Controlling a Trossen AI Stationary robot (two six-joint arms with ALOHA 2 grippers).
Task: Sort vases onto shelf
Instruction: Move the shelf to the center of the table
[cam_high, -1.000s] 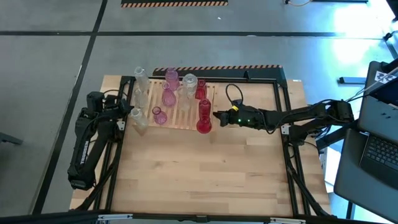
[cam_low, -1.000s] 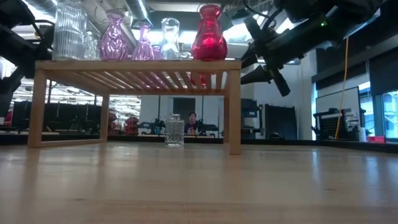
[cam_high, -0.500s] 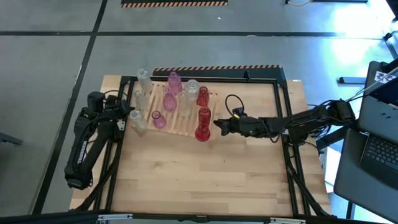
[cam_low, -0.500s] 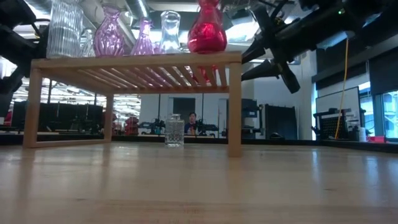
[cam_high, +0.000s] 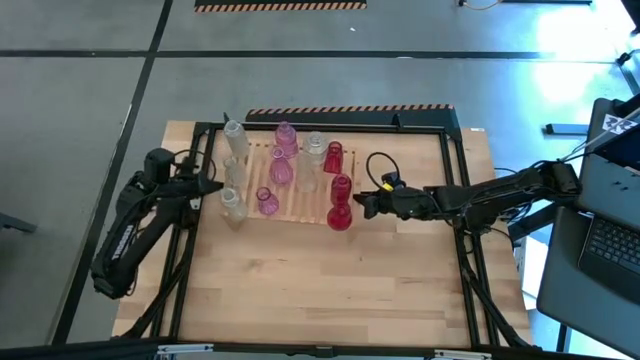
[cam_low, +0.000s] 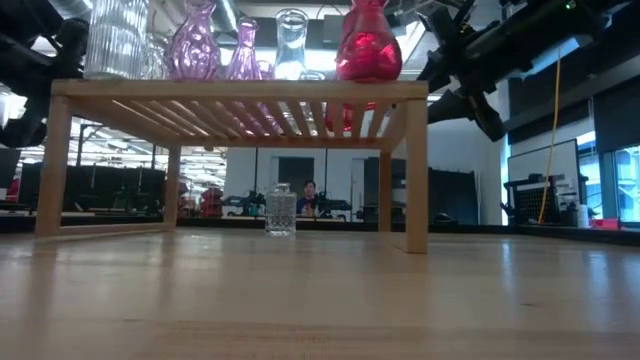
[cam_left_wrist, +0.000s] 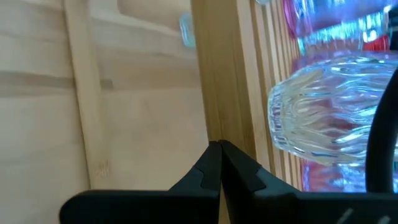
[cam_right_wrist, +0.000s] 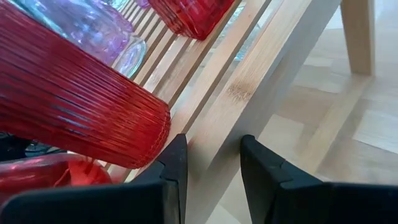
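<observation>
The light wood shelf (cam_high: 296, 185) stands on its legs at the table's far middle. It carries several vases: red ones (cam_high: 339, 214) on its right side, pink ones (cam_high: 281, 170) in the middle, clear ones (cam_high: 233, 205) on the left. A small clear vase (cam_low: 281, 210) stands on the table and shows beneath the shelf in the low view. My right gripper (cam_high: 360, 204) is shut on the shelf's right end. My left gripper (cam_high: 212, 184) is shut at the shelf's left end. My left gripper sets its shut fingertips (cam_left_wrist: 221, 152) against the shelf's left end rail (cam_left_wrist: 214, 93). It comes slanting a little downward from the table's left side. My right gripper pinches the shelf's right end rail (cam_right_wrist: 217, 134) between its two fingers (cam_right_wrist: 175, 165). It comes from the table's right, slanting a little downward, with the fingers across the rail. The shelf stays on its legs on the table.
A black metal frame (cam_high: 455, 150) runs along the table's sides and far edge. A cable loop (cam_high: 378, 160) lies right of the shelf. The near half of the wooden tabletop (cam_high: 320, 290) is bare. A person shows far off in the room (cam_low: 307, 195).
The shelf with its vases has slid along the table toward the near edge and a little to the right, staying upright. My right gripper has moved toward the near edge with it, keeping its hold. My left gripper has swung toward the near edge, following the shelf's left end.
</observation>
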